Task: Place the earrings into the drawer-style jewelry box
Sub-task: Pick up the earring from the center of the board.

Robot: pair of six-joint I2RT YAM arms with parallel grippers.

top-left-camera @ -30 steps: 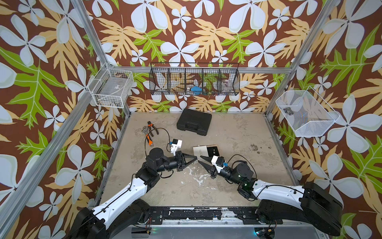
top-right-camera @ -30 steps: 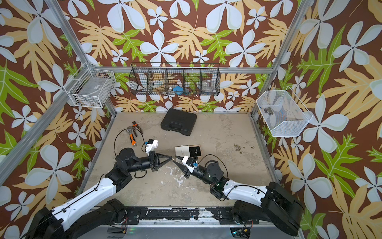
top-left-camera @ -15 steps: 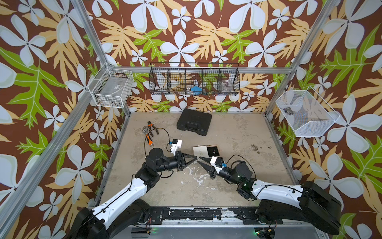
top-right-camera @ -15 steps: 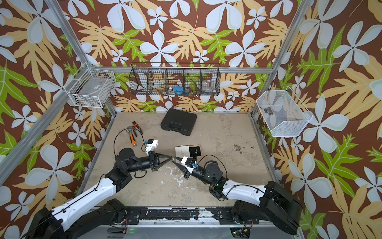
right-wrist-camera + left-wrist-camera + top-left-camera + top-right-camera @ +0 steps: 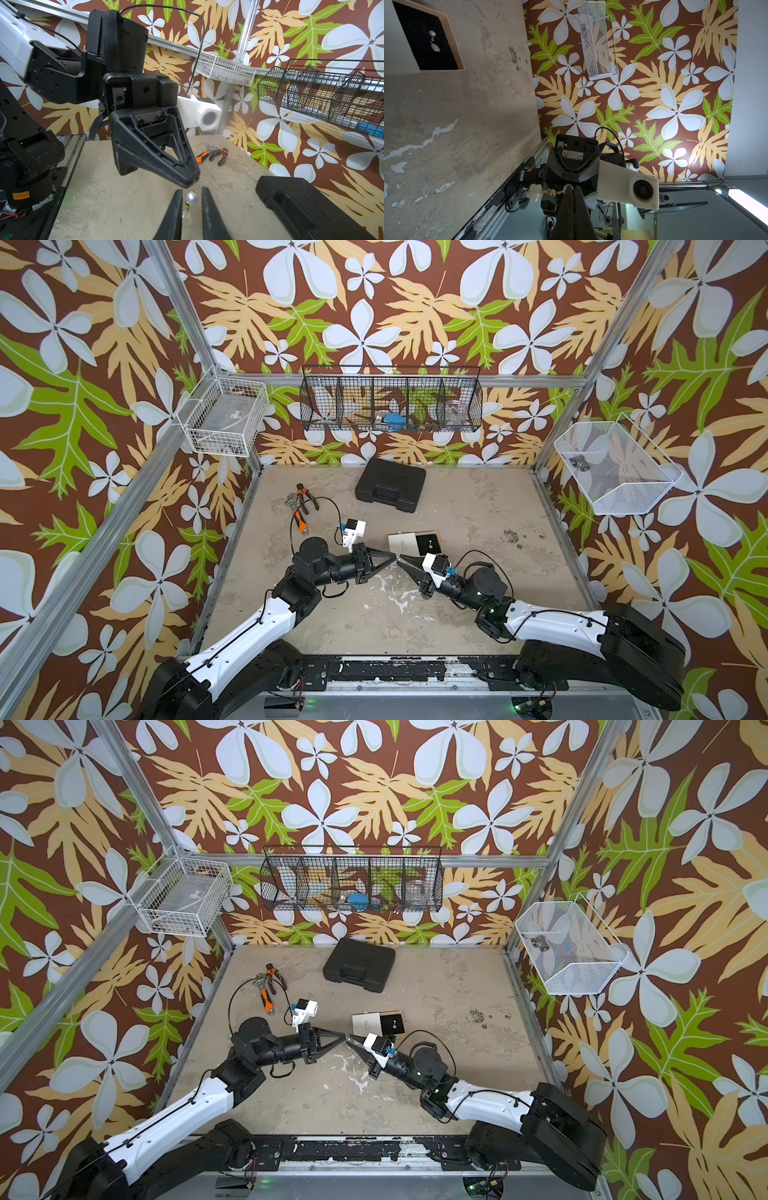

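Earring one (image 5: 191, 197) is up in the air over the middle of the table (image 5: 457, 605), pinched by its thin wire in the left gripper (image 5: 190, 182), whose jaws are clamped tight together. The right wrist cam shows the pearl hanging just under that tip, with a gold link and a pale see-through drop below it. The left wrist cam catches a flower-ish bead sticking out sideways from the same tip. The right gripper (image 5: 191, 189) comes in nose to nose with the left one, jaws set narrow. It has one finger on each side of the pearl with a sliver of gap both sides, so it's straddling it, not gripping, far as I can tell. In both top views the two tips nearly meet. Just past them sits the drawer-style jewelry box (image 5: 405, 543): white sleeve (image 5: 365, 1022) flat on the table, tan tray (image 5: 453, 41) slid out on the right arm's side, black lining showing. Earring two (image 5: 433, 40) is lying on that lining, pearl end and pale drop both visible. Farther out there's a scatter of dark crumbs (image 5: 510, 535) off to the right and orange-handled pliers (image 5: 300, 519) over on the left. A black plastic case (image 5: 390, 485) lies shut near the back wall. Up on the walls hang a black wire basket (image 5: 390, 406) and two white ones (image 5: 226, 418) (image 5: 615, 468).
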